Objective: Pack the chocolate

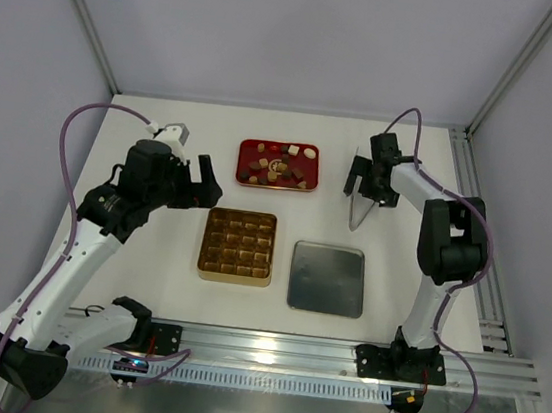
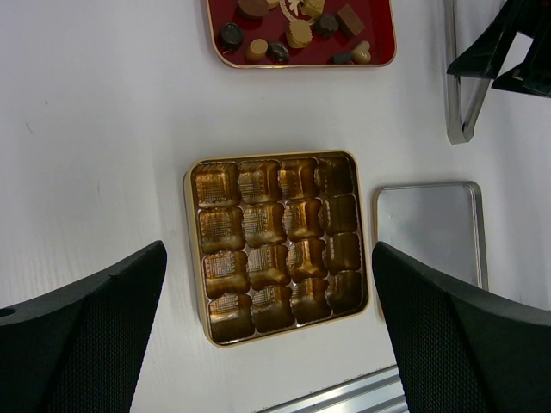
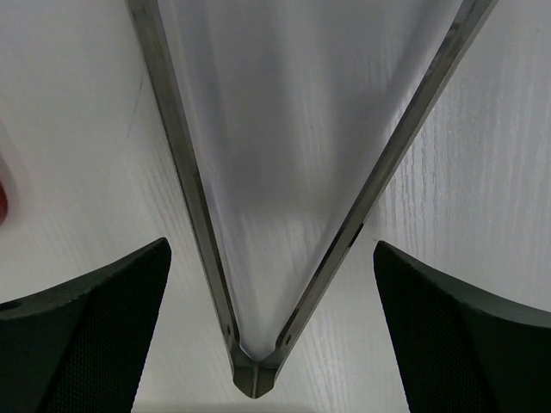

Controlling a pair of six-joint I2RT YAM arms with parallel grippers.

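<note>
The chocolate (image 1: 277, 165) lies as several small dark, light brown and cream pieces in a red tray (image 1: 247, 149) at the back; it also shows in the left wrist view (image 2: 293, 34). The gold box (image 1: 238, 246) with its grid of compartments sits empty mid-table (image 2: 274, 245). My left gripper (image 1: 199, 183) is open and empty, held above the table left of the box (image 2: 269, 251). My right gripper (image 1: 367, 188) is open over metal tongs (image 1: 357, 214). In the right wrist view the fingers straddle the tongs' hinge end (image 3: 254, 374) without touching; the gripper (image 3: 271, 249) holds nothing.
A silver lid (image 1: 327, 278) lies flat right of the gold box, also in the left wrist view (image 2: 430, 228). The tongs (image 2: 459, 95) lie right of the red tray (image 2: 383, 52). An aluminium rail (image 1: 269, 347) runs along the near edge.
</note>
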